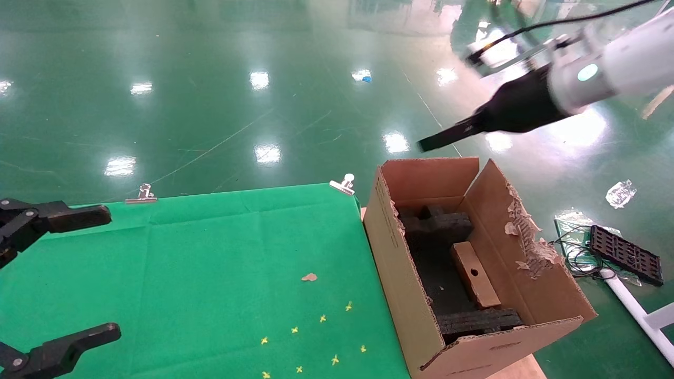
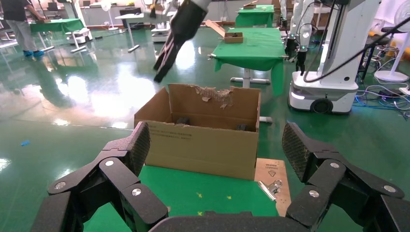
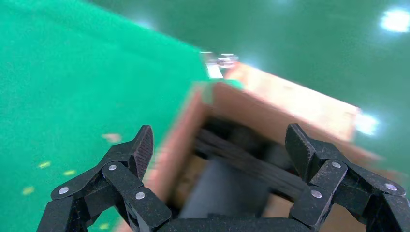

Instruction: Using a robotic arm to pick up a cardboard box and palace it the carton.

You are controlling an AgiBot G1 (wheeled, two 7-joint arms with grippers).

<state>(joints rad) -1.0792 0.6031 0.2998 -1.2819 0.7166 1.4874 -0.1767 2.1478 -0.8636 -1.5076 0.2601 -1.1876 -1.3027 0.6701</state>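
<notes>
Landmark: the carton [image 1: 421, 295], standing open-topped just off the right edge of the green table [image 1: 210, 273], its torn flap [image 1: 526, 237] on the far right side.
My right gripper [image 3: 218, 145]: raised above the carton, beyond its far wall in the head view; my fingers [image 3: 138, 150] are spread wide with nothing between them.
My right arm [image 1: 621, 63]: white, pale blue-green ring light showing, cut off at the frame's upper right corner.
Cardboard box [image 1: 475, 273]: lying inside the carton on the black foam [image 1: 437, 226], round hole facing up, closer to the right wall.
Hard to make out: from my right wrist the carton's inside is smeared; I can make out dark foam bars there, not the box.
My left gripper [image 2: 217, 150]: parked over the table's left side, well apart from the carton, pads [image 2: 140, 145] wide apart and empty.
Hidden: from the left wrist the carton's near wall covers everything inside except two foam tops.
</notes>
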